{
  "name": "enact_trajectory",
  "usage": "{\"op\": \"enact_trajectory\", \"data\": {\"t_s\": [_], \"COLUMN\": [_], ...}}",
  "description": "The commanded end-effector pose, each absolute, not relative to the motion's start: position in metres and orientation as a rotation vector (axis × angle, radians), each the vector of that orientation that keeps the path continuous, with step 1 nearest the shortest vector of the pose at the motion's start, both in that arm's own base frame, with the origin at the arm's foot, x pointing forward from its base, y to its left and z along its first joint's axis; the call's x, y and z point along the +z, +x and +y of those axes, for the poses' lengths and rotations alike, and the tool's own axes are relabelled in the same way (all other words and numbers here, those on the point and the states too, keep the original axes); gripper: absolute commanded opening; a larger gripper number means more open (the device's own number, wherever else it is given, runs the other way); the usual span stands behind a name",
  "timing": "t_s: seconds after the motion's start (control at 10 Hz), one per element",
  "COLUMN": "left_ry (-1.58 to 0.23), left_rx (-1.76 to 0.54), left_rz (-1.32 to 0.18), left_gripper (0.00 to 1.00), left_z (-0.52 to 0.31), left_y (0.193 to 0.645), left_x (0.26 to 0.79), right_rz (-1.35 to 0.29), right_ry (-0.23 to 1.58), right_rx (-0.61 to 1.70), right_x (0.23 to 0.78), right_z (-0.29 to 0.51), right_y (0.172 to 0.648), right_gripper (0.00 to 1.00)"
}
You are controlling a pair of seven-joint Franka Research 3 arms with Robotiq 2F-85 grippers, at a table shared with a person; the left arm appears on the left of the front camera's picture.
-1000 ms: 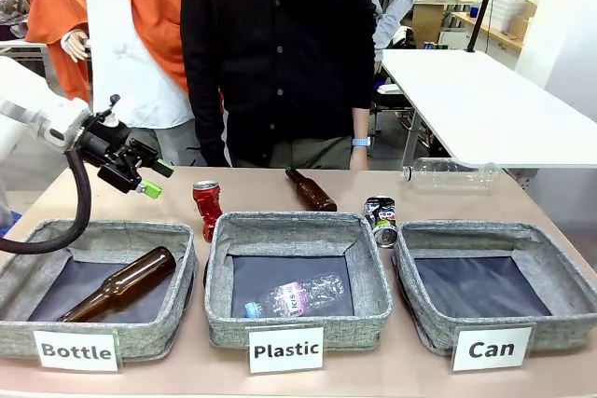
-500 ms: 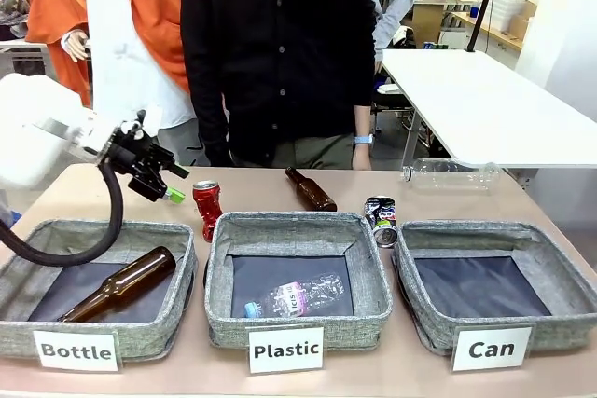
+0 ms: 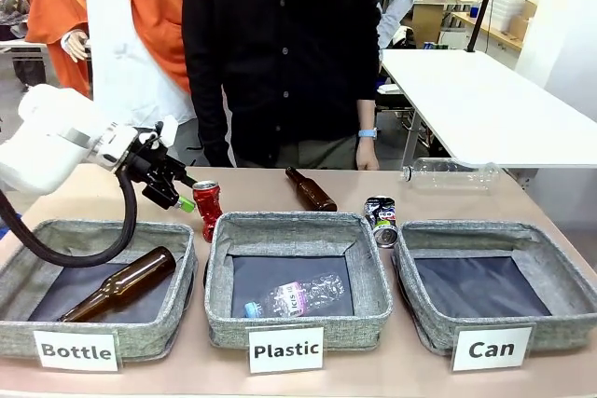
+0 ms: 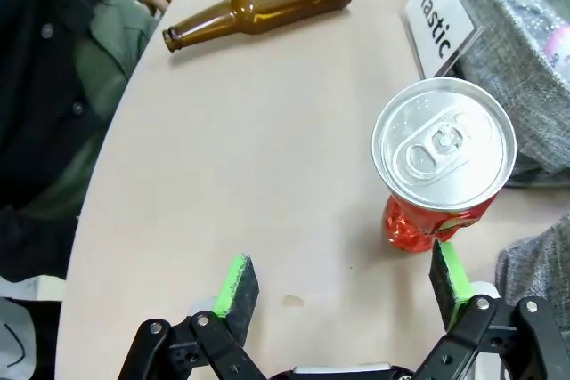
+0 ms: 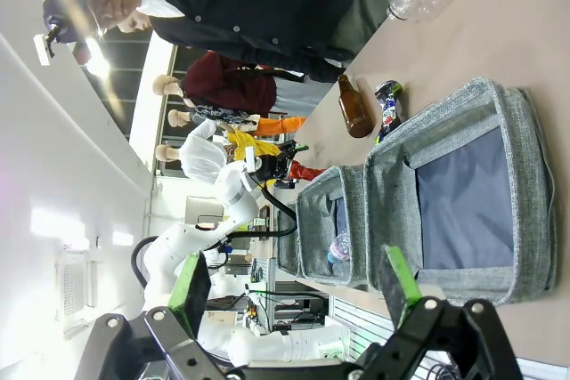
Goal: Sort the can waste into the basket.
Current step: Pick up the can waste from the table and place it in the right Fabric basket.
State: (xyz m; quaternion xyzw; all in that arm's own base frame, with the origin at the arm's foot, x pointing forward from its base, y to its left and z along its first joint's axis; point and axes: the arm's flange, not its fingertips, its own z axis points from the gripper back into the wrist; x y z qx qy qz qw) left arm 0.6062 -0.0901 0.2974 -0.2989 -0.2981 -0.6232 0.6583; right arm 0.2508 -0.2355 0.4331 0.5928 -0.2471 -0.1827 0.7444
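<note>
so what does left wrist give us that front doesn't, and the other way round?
Left wrist: the red can seen from above, silver lid and tab up. It stands upright ahead of one green pad, off centre in the open left gripper. Front: the Can basket at the right end of the row, with the black and silver can lying just outside it. Both: red can, left gripper, the brown bottle lying on the table, the Plastic basket.

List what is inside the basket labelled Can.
Inside the Can basket, just its dark base shows; the red can and the black can sit outside. Its front wall hides the base's nearest strip.
</note>
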Motion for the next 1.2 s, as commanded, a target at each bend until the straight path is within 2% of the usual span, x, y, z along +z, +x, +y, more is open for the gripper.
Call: {"op": "enact_trajectory", "data": {"t_s": [0.0, 1.1], "left_ry": [-0.706, -0.908], "left_rx": [-1.427, -1.478], "left_rz": [-0.621, -0.552], "left_gripper": [1.00, 1.00], "left_z": [-0.093, -0.122], "left_y": [0.613, 0.612], "left_x": [0.298, 0.277], "right_rz": [-0.579, -0.579], "right_ry": [1.315, 1.315], "right_rx": [-0.383, -0.383], "right_x": [0.434, 0.434], "right_z": [-0.237, -0.237], "right_y": [0.253, 0.253], "right_gripper": [1.00, 1.00]}}
